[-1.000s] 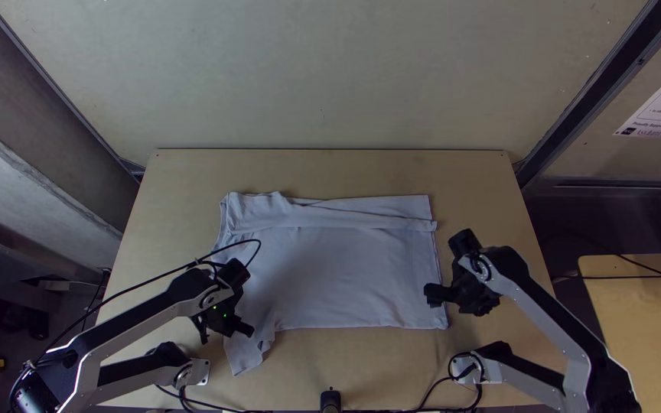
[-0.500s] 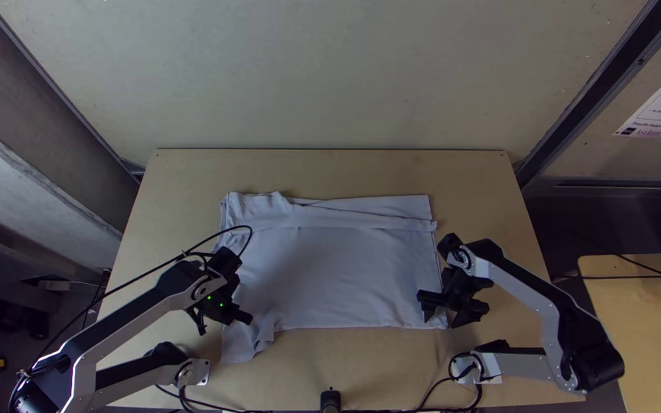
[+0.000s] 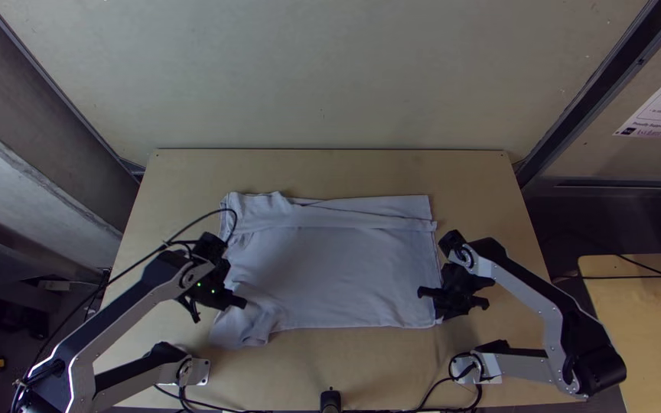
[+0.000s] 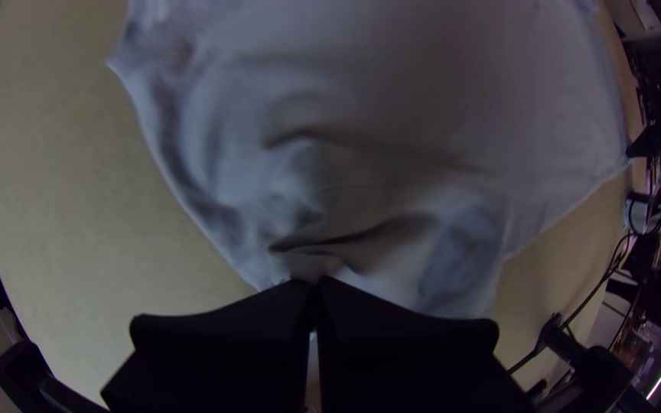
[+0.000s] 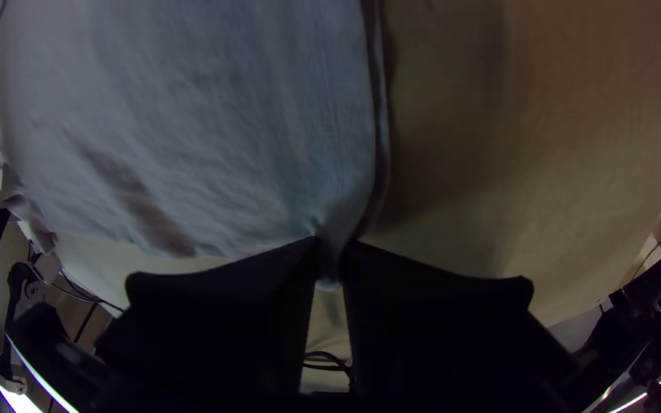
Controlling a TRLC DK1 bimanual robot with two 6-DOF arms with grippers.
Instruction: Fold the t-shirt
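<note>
The light grey t-shirt lies spread as a wide rectangle, its far part folded over in a band and its near left part rumpled. My left gripper is over the shirt's near left side; in the left wrist view the left gripper is shut on the bunched edge of the t-shirt. My right gripper is at the near right corner. From the right wrist view, the right gripper is shut on that corner of the t-shirt, a small tip of cloth pinched between its fingers.
Bare wood of the table shows beyond the shirt and along its sides. Near the front edge stands a small black post, with black cables beside it. A second wooden table is off to the right.
The left gripper has moved slightly away from the near edge, drawing the shirt's near left corner along. The right gripper came to the near right corner and took hold of it.
</note>
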